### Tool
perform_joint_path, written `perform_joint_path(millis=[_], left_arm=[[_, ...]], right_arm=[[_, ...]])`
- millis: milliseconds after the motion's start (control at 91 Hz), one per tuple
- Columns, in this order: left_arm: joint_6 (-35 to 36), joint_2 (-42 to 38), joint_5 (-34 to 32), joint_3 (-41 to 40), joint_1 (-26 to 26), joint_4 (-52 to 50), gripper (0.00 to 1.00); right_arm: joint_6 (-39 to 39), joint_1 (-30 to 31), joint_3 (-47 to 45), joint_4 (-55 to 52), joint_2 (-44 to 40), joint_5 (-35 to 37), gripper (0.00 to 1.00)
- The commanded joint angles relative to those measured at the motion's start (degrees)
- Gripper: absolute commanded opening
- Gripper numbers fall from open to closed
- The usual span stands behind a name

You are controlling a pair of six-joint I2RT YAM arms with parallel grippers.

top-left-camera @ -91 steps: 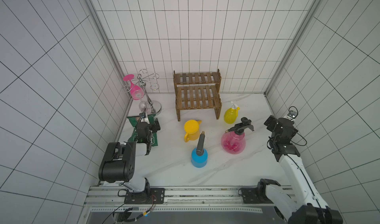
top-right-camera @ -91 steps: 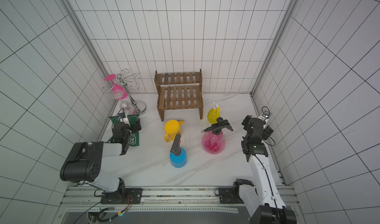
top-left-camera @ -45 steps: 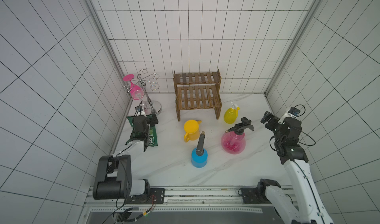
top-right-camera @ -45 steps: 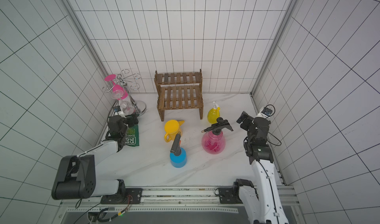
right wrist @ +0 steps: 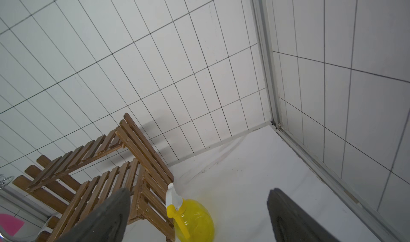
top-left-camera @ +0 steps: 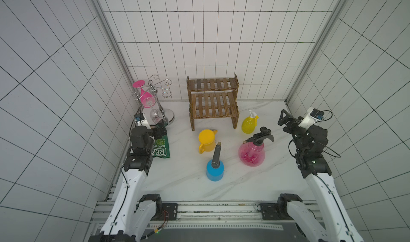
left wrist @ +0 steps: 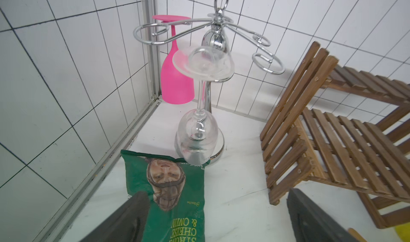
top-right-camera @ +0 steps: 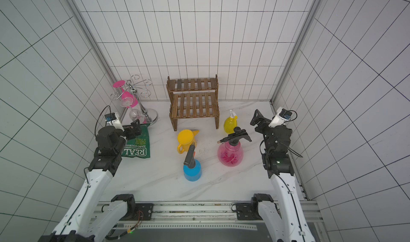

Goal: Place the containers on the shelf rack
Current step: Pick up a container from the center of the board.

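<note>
Four containers unmoved since a second ago, all on the white table (top-left-camera: 182, 181) before the shelf rack (top-left-camera: 213, 105): yellow watering can (top-left-camera: 206, 138) just off its front edge, blue spray bottle (top-left-camera: 214, 171) nearest the robot, pink pump sprayer (top-left-camera: 251, 155) on the right-arm side, small yellow trigger bottle (top-left-camera: 248, 124) beside the rack's right leg. Left arm (top-left-camera: 131, 185) up out of its low fold, forearm now steep, left gripper (top-left-camera: 161, 129) over the far end of the green crisp bag (top-left-camera: 160, 151) beside the chrome glass stand (top-left-camera: 165, 117), jaws spread wide, nothing between. Right arm (top-left-camera: 321, 192) likewise risen, right gripper (top-left-camera: 285, 123) aimed at the back wall, trigger bottle ahead of it, jaws wide and empty.
</note>
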Motion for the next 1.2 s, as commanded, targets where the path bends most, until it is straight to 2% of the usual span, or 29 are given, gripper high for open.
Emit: perform_joint_path(millis=[0, 154, 396, 561, 682, 781, 912, 1055, 1187], left_arm=[[-7.0, -2.9, 6.9, 3.3, -0.5, -8.5, 0.99], [-17.4, -7.0, 13.2, 5.0, -0.8, -11.5, 0.98], [-28.5, -10.0, 25.9, 5.9, -3.1, -12.8, 0.98], [-34.4, -10.9, 28.6, 5.1, -8.3, -13.4, 0.98], [-36.6, -10.3, 28.5, 3.5, -13.2, -14.0, 0.98], [-34.3, -8.3, 26.2, 2.9, -16.8, -16.5, 0.98], [-26.7, -2.5, 21.5, 5.0, -20.7, -21.2, 0.98], [-15.3, 4.7, 13.7, 8.0, -26.5, -24.4, 0.98], [-6.9, 8.6, 6.6, 8.5, -31.2, -24.6, 0.97]], right_arm=[[-3.0, 2.0, 4.4, 4.5, 0.4, -4.2, 0.99], [-5.1, 4.1, 8.4, 5.5, 2.3, -9.7, 0.99], [-6.8, 8.6, 14.6, 5.9, 6.6, -24.6, 0.99], [-10.7, 13.5, 16.4, 4.5, 9.1, -37.0, 0.99], [-19.4, 18.8, 18.0, -2.4, 10.6, -45.9, 0.99], [-30.8, 23.7, 22.9, -17.0, 12.6, -48.3, 0.99], [-43.1, 30.2, 27.3, -32.7, 15.0, -46.6, 0.99], [-45.0, 35.2, 26.9, -35.9, 16.2, -44.5, 0.99], [-43.2, 37.9, 26.7, -35.9, 17.4, -40.2, 0.99]])
